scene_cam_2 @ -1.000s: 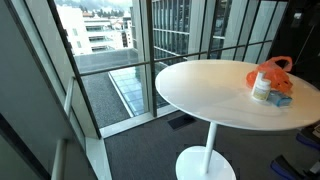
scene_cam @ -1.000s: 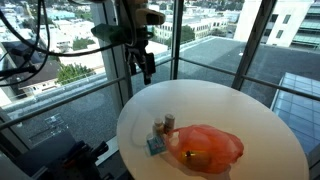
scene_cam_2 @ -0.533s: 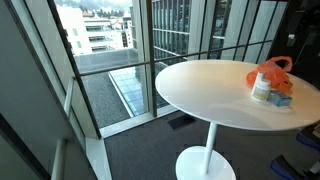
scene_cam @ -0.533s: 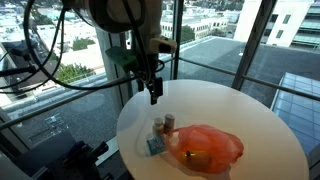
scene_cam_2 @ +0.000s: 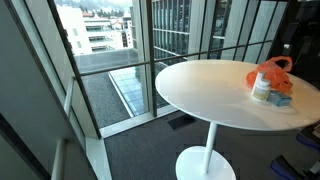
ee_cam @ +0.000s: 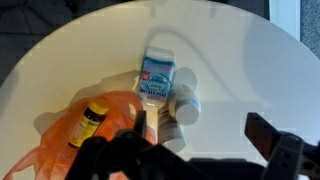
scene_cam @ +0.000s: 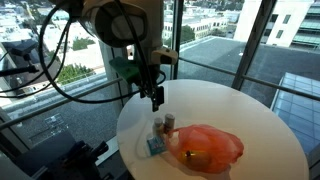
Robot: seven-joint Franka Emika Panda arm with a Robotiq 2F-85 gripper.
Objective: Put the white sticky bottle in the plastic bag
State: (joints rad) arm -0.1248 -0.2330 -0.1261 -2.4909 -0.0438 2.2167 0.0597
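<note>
- Gripper (scene_cam: 155,98) had dropped lower over the table (scene_cam: 255,108) within the last second; jaws spread wide, holding nothing
- Bottle (scene_cam_2: 261,91) stood upright just beside the bag (scene_cam: 208,147), not inside it
- Judged: approach under way, grasp not yet made

The gripper (scene_cam: 156,98) has come down during the last second. It was high beside the window, and now it hangs lower, over the table (scene_cam: 250,120), closer to the bottle (scene_cam: 159,126).
</note>
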